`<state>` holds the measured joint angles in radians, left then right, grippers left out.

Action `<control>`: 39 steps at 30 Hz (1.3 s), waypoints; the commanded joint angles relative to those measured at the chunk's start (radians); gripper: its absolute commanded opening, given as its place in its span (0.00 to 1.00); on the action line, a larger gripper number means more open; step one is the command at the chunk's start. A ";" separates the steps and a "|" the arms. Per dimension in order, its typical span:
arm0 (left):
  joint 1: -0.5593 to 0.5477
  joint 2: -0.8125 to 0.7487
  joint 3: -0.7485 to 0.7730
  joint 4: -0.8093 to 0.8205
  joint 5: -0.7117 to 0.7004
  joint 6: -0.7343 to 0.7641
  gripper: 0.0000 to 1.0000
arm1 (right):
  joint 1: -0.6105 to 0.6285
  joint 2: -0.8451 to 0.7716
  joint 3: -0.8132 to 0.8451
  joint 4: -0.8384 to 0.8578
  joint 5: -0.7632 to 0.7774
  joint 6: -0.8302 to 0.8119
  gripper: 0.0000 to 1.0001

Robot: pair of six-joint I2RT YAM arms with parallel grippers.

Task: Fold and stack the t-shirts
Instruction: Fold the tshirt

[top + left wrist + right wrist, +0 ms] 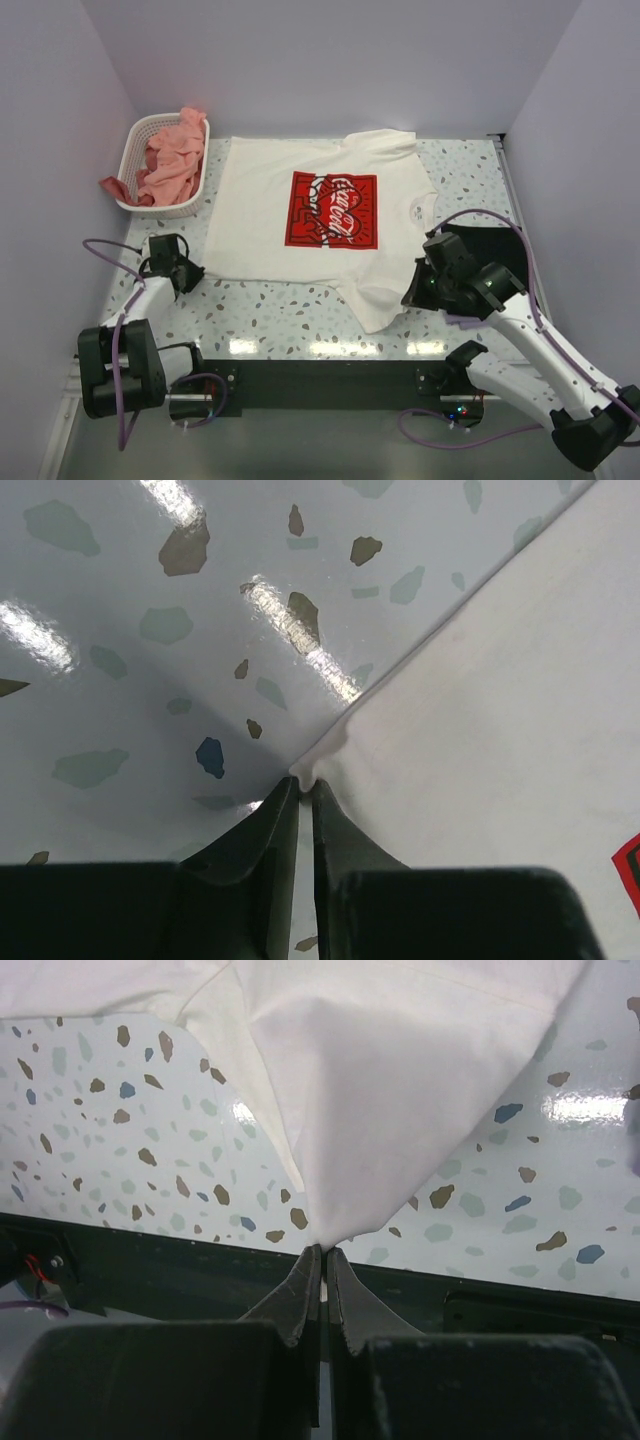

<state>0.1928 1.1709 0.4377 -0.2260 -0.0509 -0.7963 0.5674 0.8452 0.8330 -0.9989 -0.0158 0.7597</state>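
Left gripper (305,788) pinches the hem corner of the cream t-shirt (265,205) on the table (270,312); right gripper (322,1252) is clamped on its bunched, tented edge.

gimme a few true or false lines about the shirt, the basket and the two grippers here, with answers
1. The white t-shirt lies spread out with its red print facing up. True.
2. The basket holds nothing. False: salmon-pink cloth fills it and spills over the rim.
3. The right gripper is shut on a bit of the white t-shirt. True.
4. The left gripper hovers over the basket. False: it is down at the table, pinching the white t-shirt's hem corner.
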 commanded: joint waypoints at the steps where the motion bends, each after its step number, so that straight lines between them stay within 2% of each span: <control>1: -0.007 0.015 0.016 0.039 -0.024 -0.006 0.15 | 0.000 -0.006 0.057 -0.004 0.030 -0.023 0.00; 2: -0.007 0.013 0.019 0.039 -0.024 -0.003 0.09 | 0.000 -0.009 0.060 -0.015 0.033 -0.023 0.00; 5: -0.007 -0.008 0.029 0.019 -0.030 0.002 0.00 | 0.000 -0.024 0.075 -0.046 0.050 -0.030 0.00; 26: -0.003 -0.318 0.045 -0.236 -0.098 -0.014 0.00 | 0.000 -0.254 0.118 -0.296 0.089 0.000 0.00; 30: -0.003 -0.340 0.084 -0.214 -0.078 0.000 0.00 | 0.000 -0.268 0.115 -0.275 0.071 -0.014 0.00; 34: -0.021 -0.240 0.124 -0.119 0.000 0.009 0.00 | 0.002 -0.139 0.123 -0.145 0.082 -0.072 0.00; 37: -0.088 -0.093 0.199 -0.090 -0.036 -0.007 0.00 | 0.000 -0.019 0.141 0.006 0.115 -0.129 0.00; 39: -0.125 0.005 0.245 -0.050 -0.050 -0.033 0.00 | -0.011 0.130 0.162 0.098 0.167 -0.152 0.00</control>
<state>0.1173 1.0706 0.6067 -0.3756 -0.0856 -0.8028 0.5667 0.8352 0.9421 -1.1152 0.0772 0.6811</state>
